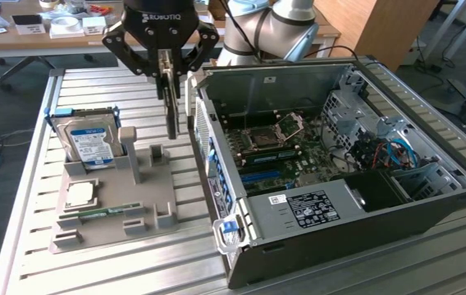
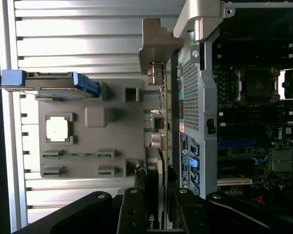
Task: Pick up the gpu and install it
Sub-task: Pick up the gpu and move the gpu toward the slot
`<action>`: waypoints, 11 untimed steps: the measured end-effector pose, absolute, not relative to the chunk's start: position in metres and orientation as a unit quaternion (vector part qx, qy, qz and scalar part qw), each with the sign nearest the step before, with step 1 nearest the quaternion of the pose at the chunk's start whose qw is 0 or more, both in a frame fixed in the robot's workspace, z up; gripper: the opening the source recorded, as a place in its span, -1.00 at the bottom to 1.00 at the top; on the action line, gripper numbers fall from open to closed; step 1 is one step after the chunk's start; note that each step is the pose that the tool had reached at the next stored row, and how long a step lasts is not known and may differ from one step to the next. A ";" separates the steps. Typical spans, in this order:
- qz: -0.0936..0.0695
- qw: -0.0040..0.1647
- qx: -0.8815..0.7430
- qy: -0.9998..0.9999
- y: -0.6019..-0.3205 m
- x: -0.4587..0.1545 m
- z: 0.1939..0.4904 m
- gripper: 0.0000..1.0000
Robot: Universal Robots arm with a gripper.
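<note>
A: Exterior view?
B: Jaws clamped on the gpu (image 1: 171, 114) – it hangs upright over the desk (image 1: 93, 270), at the exterior view's left of the open computer case (image 1: 356, 215).
A: Wrist view?
B: Card edge-on between grey fixture (image 2: 88, 161) and case.

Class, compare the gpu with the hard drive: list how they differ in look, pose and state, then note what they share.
The gpu hangs clamped in the gripper beside the open computer case; the hard drive sits in the grey holder. The gpu shows as a thin dark card, edge-on; the hard drive is thicker, silver, with a blue-and-white label. Both stand upright.
</note>
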State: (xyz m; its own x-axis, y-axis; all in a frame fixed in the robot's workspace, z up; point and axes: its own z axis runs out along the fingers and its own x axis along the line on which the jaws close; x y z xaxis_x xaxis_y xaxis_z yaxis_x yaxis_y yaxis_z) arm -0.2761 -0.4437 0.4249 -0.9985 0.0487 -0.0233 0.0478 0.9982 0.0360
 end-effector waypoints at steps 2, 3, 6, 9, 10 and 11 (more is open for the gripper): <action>0.018 0.012 0.024 0.999 -0.444 -0.272 0.425 -0.46; 0.018 0.012 0.024 0.999 -0.444 -0.269 0.425 -0.46; 0.018 0.012 0.024 0.999 -0.444 -0.262 0.425 -0.46; 0.018 0.012 0.024 0.999 -0.444 -0.256 0.425 -0.46; 0.018 0.012 0.024 0.999 -0.444 -0.253 0.425 -0.46; 0.018 0.012 0.024 0.999 -0.444 -0.251 0.425 -0.46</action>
